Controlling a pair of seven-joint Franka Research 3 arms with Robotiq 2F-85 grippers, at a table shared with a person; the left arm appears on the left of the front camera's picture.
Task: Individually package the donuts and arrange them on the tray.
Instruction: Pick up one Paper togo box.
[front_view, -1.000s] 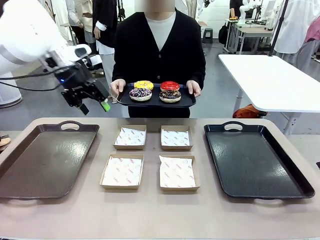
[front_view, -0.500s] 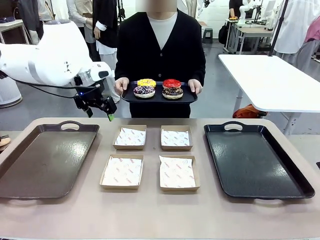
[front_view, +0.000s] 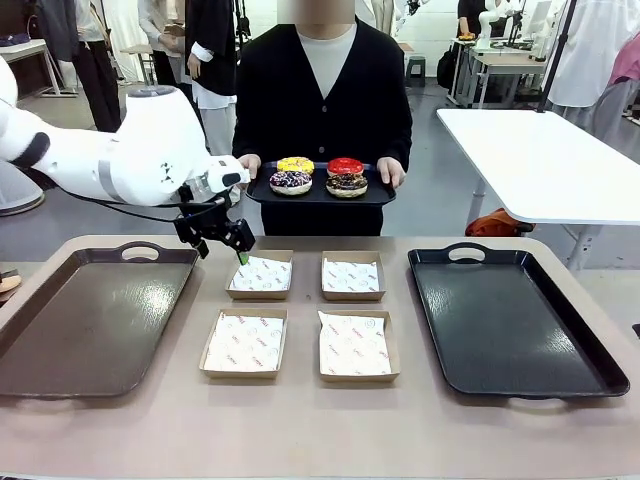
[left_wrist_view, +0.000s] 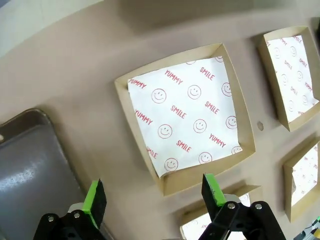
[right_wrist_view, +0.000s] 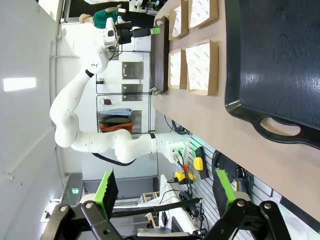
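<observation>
A person across the table holds a small black tray (front_view: 380, 197) with the donuts on it: yellow-iced (front_view: 295, 164), red-iced (front_view: 345, 166), dark with coloured sprinkles (front_view: 290, 181) and chocolate with sprinkles (front_view: 347, 184). My left gripper (front_view: 222, 250) hangs open just above the far-left paper-lined box (front_view: 261, 274), below and left of the donuts. In the left wrist view the left gripper (left_wrist_view: 152, 197) stands open with that box (left_wrist_view: 185, 117) beyond its green pads. Nothing sits between the spread fingers of my right gripper (right_wrist_view: 165, 187), which is off the table's side.
Four shallow cardboard boxes lie mid-table, among them the near-left one (front_view: 245, 342) and the far-right one (front_view: 352, 276). A brown tray (front_view: 90, 320) lies at the left and a black tray (front_view: 510, 320) at the right. The black tray (right_wrist_view: 275, 60) appears sideways in the right wrist view.
My left arm has swung right and down, from above the brown tray's far end to the far-left box. The person has brought the donut tray slightly higher.
</observation>
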